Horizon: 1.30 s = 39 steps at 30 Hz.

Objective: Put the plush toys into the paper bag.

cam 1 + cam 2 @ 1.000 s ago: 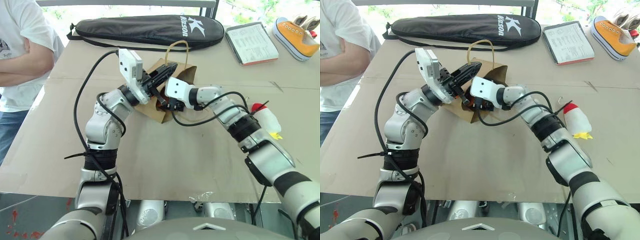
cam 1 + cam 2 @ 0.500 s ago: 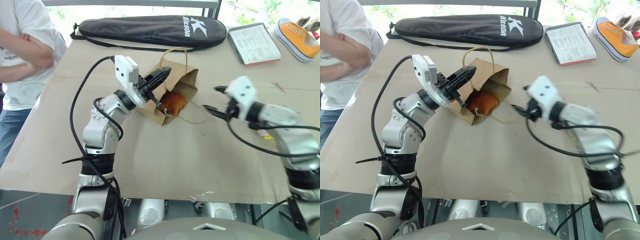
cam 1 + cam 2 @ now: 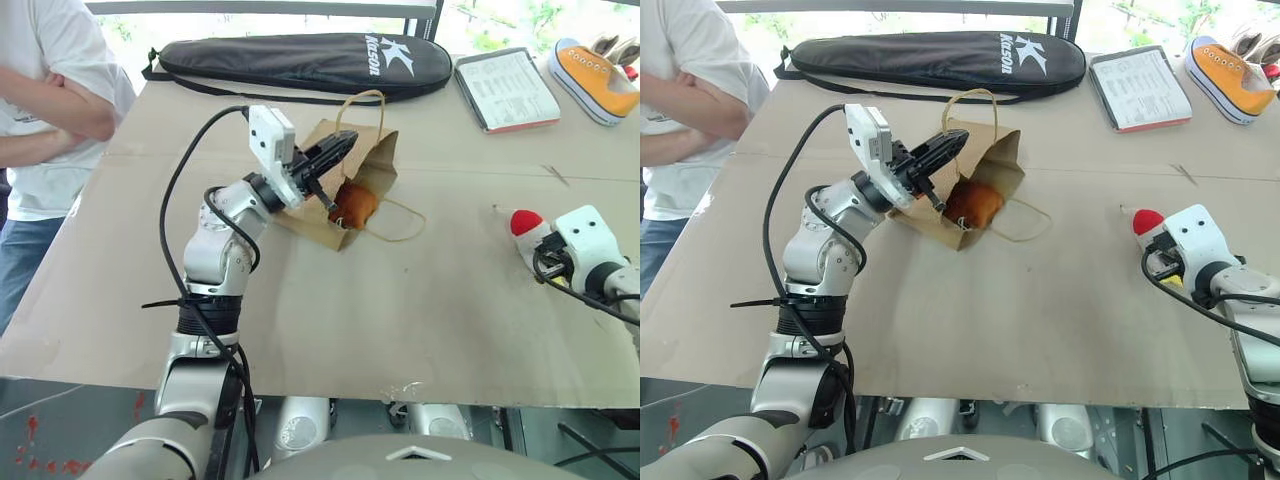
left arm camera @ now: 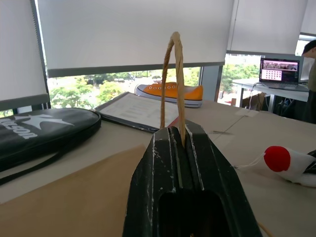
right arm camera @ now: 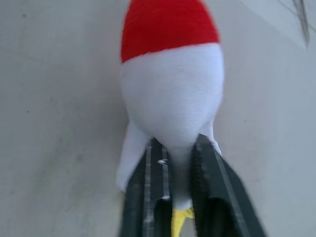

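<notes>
The brown paper bag (image 3: pixel 375 160) lies tilted on the table, its mouth facing the near right. My left gripper (image 4: pixel 177 132) is shut on its upper cord handle (image 4: pixel 173 79) and holds it up. The orange-brown plush toy (image 3: pixel 355 205) sits in the bag's mouth. At the right of the table lies the white plush toy (image 3: pixel 528 228) with a red top. My right gripper (image 5: pixel 180 148) is shut on its lower end, with a yellow bit showing between the fingers.
A long black zip case (image 3: pixel 300 58) lies along the far edge, with a clipboard (image 3: pixel 505 88) and an orange sneaker (image 3: pixel 592 75) to its right. A person with folded arms (image 3: pixel 50 100) stands at the table's left side. The bag's second handle (image 3: pixel 400 225) rests on the table.
My right gripper left the bag's mouth, swung right to the white toy and shut on it. The orange-brown toy stays in the bag. My left gripper still holds the handle.
</notes>
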Tool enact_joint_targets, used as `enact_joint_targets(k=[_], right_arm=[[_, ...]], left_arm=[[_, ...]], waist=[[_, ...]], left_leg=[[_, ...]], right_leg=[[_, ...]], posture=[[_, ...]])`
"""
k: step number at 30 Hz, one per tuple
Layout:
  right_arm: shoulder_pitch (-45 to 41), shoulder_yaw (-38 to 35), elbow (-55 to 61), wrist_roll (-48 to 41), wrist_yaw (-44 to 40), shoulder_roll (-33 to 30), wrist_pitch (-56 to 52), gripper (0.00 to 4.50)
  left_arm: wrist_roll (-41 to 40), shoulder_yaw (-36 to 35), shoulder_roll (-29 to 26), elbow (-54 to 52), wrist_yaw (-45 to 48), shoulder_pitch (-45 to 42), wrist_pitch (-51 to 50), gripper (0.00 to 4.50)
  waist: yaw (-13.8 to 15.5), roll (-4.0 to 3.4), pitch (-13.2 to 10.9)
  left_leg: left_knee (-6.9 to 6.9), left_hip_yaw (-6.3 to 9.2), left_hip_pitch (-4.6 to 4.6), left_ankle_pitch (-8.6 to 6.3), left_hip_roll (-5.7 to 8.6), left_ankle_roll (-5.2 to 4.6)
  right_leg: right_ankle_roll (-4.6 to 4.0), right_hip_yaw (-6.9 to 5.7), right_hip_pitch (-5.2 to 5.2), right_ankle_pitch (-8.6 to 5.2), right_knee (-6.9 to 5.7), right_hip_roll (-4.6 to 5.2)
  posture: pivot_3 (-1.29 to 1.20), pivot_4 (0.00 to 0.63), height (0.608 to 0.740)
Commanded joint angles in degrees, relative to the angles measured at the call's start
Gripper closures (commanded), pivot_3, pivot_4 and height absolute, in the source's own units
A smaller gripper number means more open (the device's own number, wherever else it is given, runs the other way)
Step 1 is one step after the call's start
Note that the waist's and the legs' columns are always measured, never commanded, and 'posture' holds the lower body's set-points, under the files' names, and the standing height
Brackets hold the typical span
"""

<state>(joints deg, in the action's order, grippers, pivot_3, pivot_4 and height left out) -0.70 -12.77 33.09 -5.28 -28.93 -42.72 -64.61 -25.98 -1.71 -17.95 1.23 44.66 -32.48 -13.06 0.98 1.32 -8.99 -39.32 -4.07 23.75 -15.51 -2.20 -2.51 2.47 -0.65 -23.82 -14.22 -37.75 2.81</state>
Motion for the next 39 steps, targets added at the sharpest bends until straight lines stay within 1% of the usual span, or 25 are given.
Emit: enact_joint_targets(k=[1, 3, 4, 5, 7, 9, 11, 13, 14, 15, 18, 20, 22, 25, 28, 31, 36, 38, 39], right_arm=[[0.65, -5.31, 5.03, -4.57, -3.64, 1.49, 6.92, 4.40], [-1.97, -6.22, 8.94, -10.74, -7.38, 4.08, 10.53, 4.40], [-3.18, -6.37, 10.12, -13.12, -8.26, 5.10, 10.92, 4.40], [-6.30, -5.07, 10.39, -14.65, -7.49, 6.57, 10.38, 4.40], [-15.02, 4.86, 7.44, -12.91, -5.91, 8.47, 11.62, 4.40], [-20.80, 12.53, 3.74, -10.49, -5.24, 9.73, 13.42, 4.40], [-27.81, 23.08, -4.97, -3.84, -5.37, 10.88, 20.03, 4.40], [-34.73, 32.08, -16.76, 2.51, -5.94, 13.71, 28.70, 4.40], [-37.50, 35.49, -22.43, 5.43, -6.23, 14.85, 32.88, 4.40], [-39.42, 37.34, -26.82, 7.02, -6.48, 15.96, 35.87, 4.40], [-44.52, 39.66, -37.84, 9.67, -6.84, 19.41, 42.74, 4.40], [-46.48, 39.79, -41.89, 10.74, -7.52, 20.47, 45.71, 4.40], [-47.21, 38.63, -43.10, 10.52, -8.59, 20.88, 46.70, 4.40], [-47.04, 34.83, -42.13, 7.46, -10.17, 21.43, 44.43, 4.40], [-47.36, 34.36, -43.54, 9.14, -10.34, 20.52, 46.14, 4.40], [-49.51, 37.85, -48.79, 14.63, -9.19, 20.28, 52.49, 4.40], [-54.87, 43.53, -61.63, 19.74, -8.50, 27.81, 69.90, 4.40], [-56.92, 44.09, -66.44, 21.31, -7.23, 30.27, 74.06, 4.40], [-57.38, 44.22, -68.09, 20.50, -9.74, 31.44, 74.70, 4.40]], left_arm=[[-0.79, -0.95, 0.54, -0.74, -0.13, -1.68, 1.03, 4.50], [-2.27, -1.37, 0.82, -1.31, 0.13, -2.02, -0.23, 4.50], [-2.71, -1.43, 0.81, -1.59, 0.42, -2.06, -0.64, 4.50], [-2.68, -1.30, 0.57, -1.79, 0.74, -2.02, -0.74, 4.50], [-3.50, -1.37, 0.17, -3.03, 1.31, -1.82, -1.78, 4.50], [-3.97, -1.38, 0.07, -3.53, 1.43, -1.93, -2.34, 4.50], [-4.17, -1.11, 0.16, -3.63, 1.59, -2.24, -2.63, 4.50], [-4.27, -0.91, 0.29, -3.98, 1.58, -2.28, -2.89, 4.50], [-4.31, -0.76, 0.31, -4.28, 1.56, -2.15, -2.99, 4.50], [-4.30, -0.63, 0.31, -4.48, 1.60, -2.01, -3.03, 4.50], [-4.12, -0.36, -0.04, -5.58, 1.64, -1.07, -3.07, 4.50], [-3.90, -0.69, -0.70, -6.34, 1.47, -0.09, -3.06, 4.50], [-3.94, -1.47, -1.36, -6.99, 0.99, 0.86, -3.15, 4.50], [-4.09, -2.49, -2.34, -7.72, 0.37, 2.05, -3.23, 4.50], [-4.27, -2.91, -3.11, -7.94, 0.47, 2.63, -3.16, 4.50], [-4.11, -2.90, -3.40, -7.62, 0.82, 2.62, -2.95, 4.50], [-3.37, -2.02, -3.04, -6.12, 1.42, 1.41, -2.21, 4.50], [-3.30, -1.85, -3.00, -6.10, 1.64, 1.51, -2.08, 4.50], [-3.25, -1.86, -3.01, -6.07, 1.72, 1.66, -1.98, 4.50]], waist=[[-0.01, 0.00, 0.00], [-0.35, 0.00, -0.01], [-0.65, 0.00, -0.01], [-0.69, 0.00, -0.01], [-1.55, 0.01, -0.04], [-1.76, 0.00, -0.03], [-1.88, 0.00, -0.03], [-1.84, -0.02, -0.04], [-1.79, -0.02, -0.04], [-1.61, -0.02, -0.04], [-1.35, -0.02, -0.05], [-1.61, -0.02, -0.05], [-1.63, -0.01, -0.05], [-1.67, -0.02, -0.05], [-1.66, -0.02, -0.05], [-1.65, -0.02, -0.05], [-2.26, -0.04, -0.06], [-2.49, -0.04, -0.06], [-2.61, -0.05, -0.07]], left_leg=[[0.00, 0.00, 0.00, 0.00, 0.00, 0.00], [-0.02, -0.03, 0.00, 0.00, 0.01, 0.01], [-0.02, -0.03, -0.02, -0.01, 0.00, -0.03], [-0.02, -0.03, -0.04, -0.02, -0.01, -0.04], [-0.03, -0.02, -0.10, -0.02, -0.03, -0.04], [-0.02, -0.01, -0.13, -0.01, -0.03, -0.02], [0.00, 0.06, -0.10, 0.01, -0.03, 0.02], [0.01, 0.00, -0.04, 0.10, 0.00, 0.16], [0.00, -0.01, -0.05, 0.10, 0.01, 0.17], [0.00, -0.04, -0.01, 0.11, 0.02, 0.18], [0.03, 0.05, 0.12, 0.10, -0.02, 0.16], [0.04, -0.03, 0.13, 0.07, 0.00, 0.12], [0.02, -0.04, 0.10, 0.07, 0.00, 0.12], [0.03, -0.03, 0.06, 0.08, -0.06, 0.14], [0.03, -0.02, 0.04, 0.09, -0.08, 0.15], [0.03, -0.04, 0.03, 0.08, -0.06, 0.14], [0.04, -0.09, -0.01, 0.09, -0.06, 0.15], [0.08, -0.09, 0.00, 0.09, -0.08, 0.16], [0.11, -0.09, 0.00, 0.10, -0.09, 0.17]], right_leg=[[0.01, 0.01, 0.00, 0.00, 0.00, 0.01], [0.03, 0.07, 0.00, 0.00, 0.02, 0.03], [0.03, 0.07, 0.00, 0.00, 0.00, 0.00], [0.04, 0.08, 0.00, 0.00, -0.02, -0.05], [0.02, 0.09, 0.02, 0.00, -0.09, -0.13], [0.01, 0.08, 0.00, 0.00, -0.15, -0.12], [-0.01, 0.00, 0.00, -0.01, -0.13, -0.13], [-0.01, 0.04, -0.09, -0.01, -0.13, -0.13], [-0.01, 0.05, -0.09, -0.01, -0.12, -0.13], [-0.01, 0.05, -0.11, -0.01, -0.07, -0.12], [0.04, 0.08, -0.11, -0.03, 0.01, -0.04], [0.07, 0.13, -0.11, -0.03, 0.06, 0.03], [0.07, 0.14, -0.10, -0.03, 0.04, 0.05], [0.07, 0.12, -0.10, -0.03, -0.06, 0.03], [0.07, 0.11, -0.10, -0.03, -0.10, 0.03], [0.07, 0.12, -0.10, -0.03, -0.10, 0.05], [0.06, 0.18, -0.14, -0.03, -0.12, -0.03], [0.06, 0.18, -0.19, -0.03, -0.13, -0.06], [0.05, 0.18, -0.21, -0.03, -0.13, -0.07]], posture=[[0.00, 0.150, 0.740], [0.00, 0.150, 0.740], [0.00, 0.150, 0.740], [0.00, 0.150, 0.740], [0.00, 0.150, 0.740], [0.00, 0.150, 0.740], [0.00, 0.150, 0.740], [0.00, 0.150, 0.740], [0.00, 0.150, 0.740], [0.00, 0.150, 0.740], [0.00, 0.150, 0.740], [0.00, 0.150, 0.740], [0.00, 0.150, 0.740], [0.00, 0.150, 0.740], [0.00, 0.150, 0.740], [0.00, 0.150, 0.740], [0.00, 0.150, 0.740], [0.00, 0.150, 0.740], [0.00, 0.150, 0.740]])
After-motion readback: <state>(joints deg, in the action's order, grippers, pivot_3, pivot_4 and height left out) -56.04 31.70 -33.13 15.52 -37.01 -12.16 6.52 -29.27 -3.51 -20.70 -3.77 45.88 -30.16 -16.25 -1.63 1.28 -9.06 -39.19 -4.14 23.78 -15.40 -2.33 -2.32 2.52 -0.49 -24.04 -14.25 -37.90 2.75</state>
